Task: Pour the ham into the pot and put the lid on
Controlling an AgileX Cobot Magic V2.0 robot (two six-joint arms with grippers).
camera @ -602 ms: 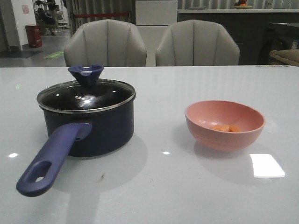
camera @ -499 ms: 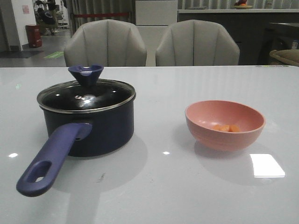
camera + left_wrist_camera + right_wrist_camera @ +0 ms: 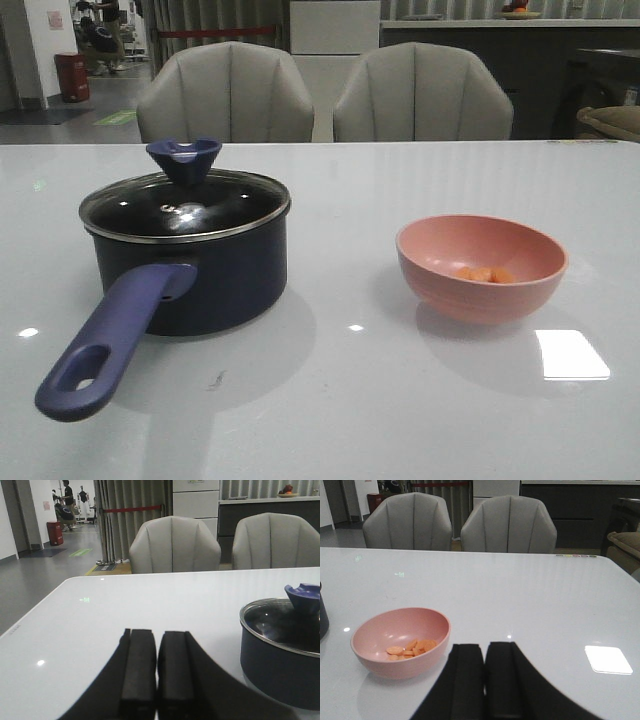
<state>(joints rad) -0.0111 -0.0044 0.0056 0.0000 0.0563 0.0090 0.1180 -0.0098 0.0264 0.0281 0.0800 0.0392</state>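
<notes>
The dark navy pot [image 3: 190,270] stands on the left of the white table, its long purple-blue handle [image 3: 105,340] pointing toward the near left. The glass lid [image 3: 185,203] with its dark blue knob [image 3: 184,158] sits on the pot. Several small orange ham pieces [image 3: 483,273] lie in the salmon-pink bowl [image 3: 481,266] on the right. My left gripper [image 3: 158,635] is shut and empty, apart from the pot [image 3: 280,655] beside it. My right gripper [image 3: 485,647] is shut and empty too, close beside the bowl [image 3: 400,640] holding the ham [image 3: 411,647]. Neither gripper shows in the front view.
Two grey chairs [image 3: 225,92] [image 3: 420,92] stand behind the table's far edge. A bright light reflection [image 3: 571,354] lies on the table [image 3: 350,400] near the bowl.
</notes>
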